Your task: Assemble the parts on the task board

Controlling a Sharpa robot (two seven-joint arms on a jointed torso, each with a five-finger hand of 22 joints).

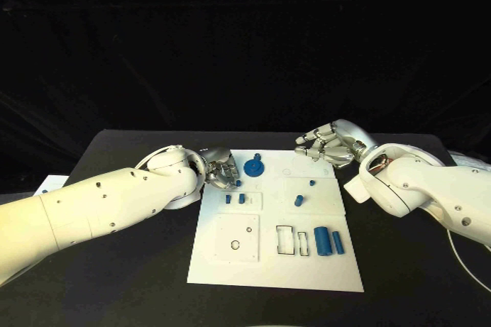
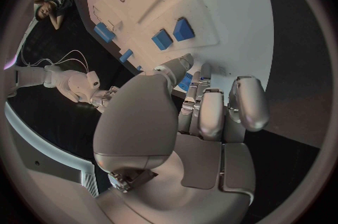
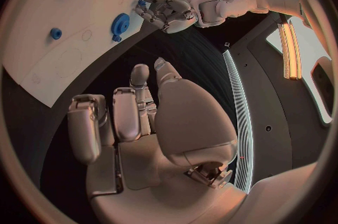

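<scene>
The white task board (image 1: 276, 267) lies mid-table. My left hand (image 1: 219, 175) hovers over its far left corner, with the thumb and fingers closed beside a small blue part (image 2: 185, 83), just beyond two small blue blocks (image 1: 234, 198). A blue gear (image 1: 254, 167) sits at the board's far edge, also visible as the gear (image 3: 120, 22) in the right wrist view. A blue peg (image 1: 298, 199) stands mid-board, and two blue cylinders (image 1: 328, 241) lie side by side towards the near right. My right hand (image 1: 326, 146) hovers off the board's far right corner, fingers loosely apart and holding nothing.
A square raised plate with holes (image 1: 238, 246) and two rectangular slots (image 1: 291, 240) occupy the board's near half. Black table (image 1: 133, 270) surrounds the board. A white object (image 1: 49, 185) lies at the table's left edge.
</scene>
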